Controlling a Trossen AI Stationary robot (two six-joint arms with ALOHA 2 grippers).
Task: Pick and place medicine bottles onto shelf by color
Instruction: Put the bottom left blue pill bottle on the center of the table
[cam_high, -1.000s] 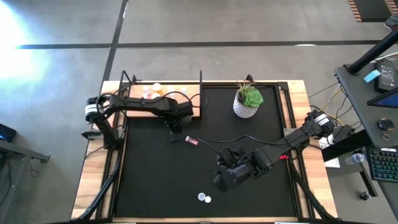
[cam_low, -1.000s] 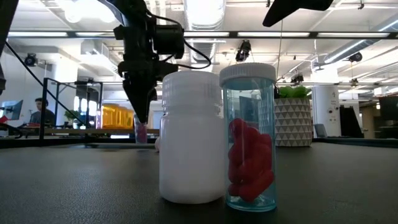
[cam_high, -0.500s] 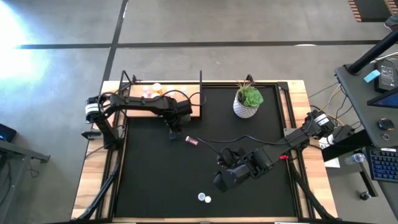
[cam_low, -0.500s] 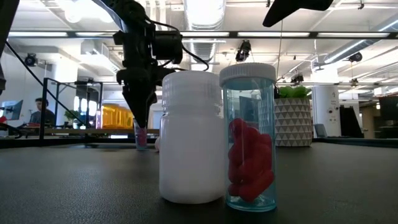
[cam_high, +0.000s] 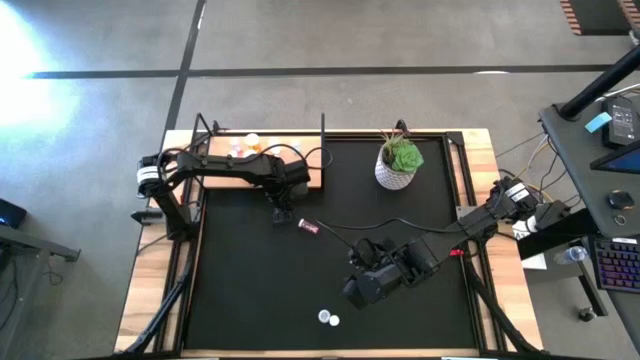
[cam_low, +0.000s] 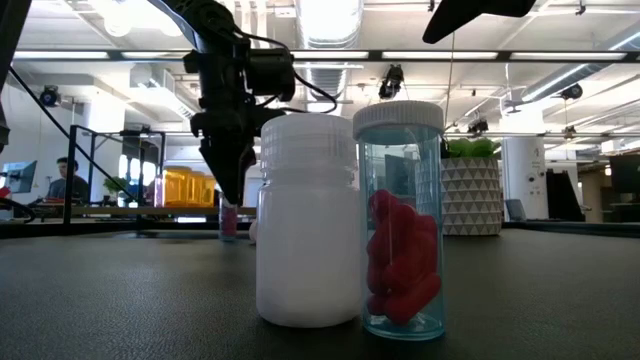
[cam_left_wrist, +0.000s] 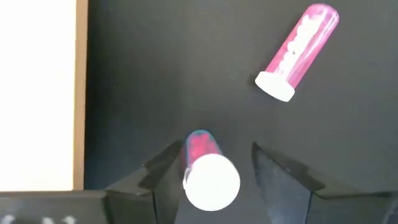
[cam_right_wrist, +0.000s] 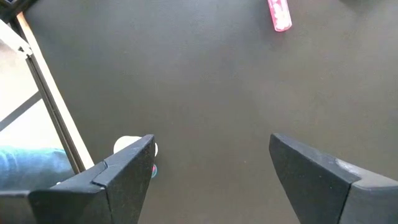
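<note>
Left gripper (cam_left_wrist: 211, 163) sat at about 10 o'clock on the black mat (cam_high: 250, 290), just off the wooden shelf (cam_high: 312, 178). Its wrist view showed what the high view hid: an upright clear blue bottle (cam_left_wrist: 208, 174) of red pills, white cap up, standing between the fingers (cam_left_wrist: 165, 171) with a visible gap on one side, so jaws parted, no real squeeze on it. A pink bottle (cam_left_wrist: 297, 53) lay on its side nearby; from above it showed as a small pink streak (cam_high: 309, 228).

Low view: a white bottle (cam_low: 307, 220) and a clear blue bottle (cam_low: 402, 220) of red pills, touching, at 6 o'clock on the mat. Several bottles (cam_high: 245, 145) sat on the shelf at 11 o'clock.

Right gripper (cam_right_wrist: 211, 168) hung around 5 o'clock, jaws wide, empty.

Versus a second earlier: left jaws had loosened around the upright bottle; left arm had lowered, setting it on the mat; right arm unmoved.
</note>
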